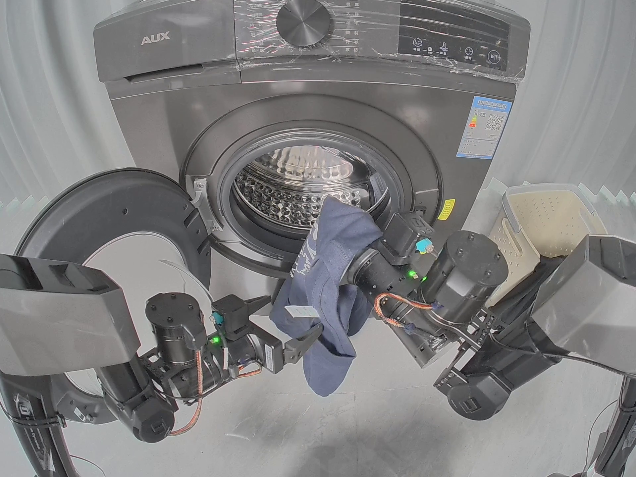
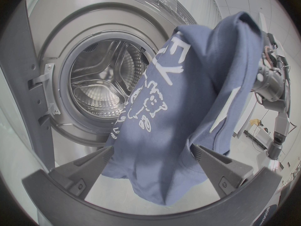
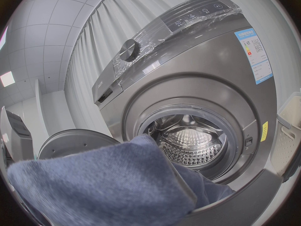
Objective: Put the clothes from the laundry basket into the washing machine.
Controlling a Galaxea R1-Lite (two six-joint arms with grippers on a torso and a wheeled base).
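Navy shirt (image 1: 328, 279) with white print hangs in mid-air just in front of the washing machine's open port, outside the drum.

Nearest the robot, the left gripper (image 1: 281, 326) sits low beside the shirt's lower part. Its 2 jaws are spread wide and clamp nothing. In the left wrist view the cloth hangs at the jaw tips; whether it lies between them or just beyond cannot be told.

Next out, the right gripper (image 1: 358, 263) holds the shirt up from the robot's right, its jaws pinching bunched cloth that drapes over them.

Beyond, the washing machine (image 1: 305, 101) stands with its door (image 1: 112, 220) swung open to the robot's left, exposing the steel drum (image 1: 298, 180).

1 cream perforated laundry basket (image 1: 550, 213) stands beside the machine on the robot's right.
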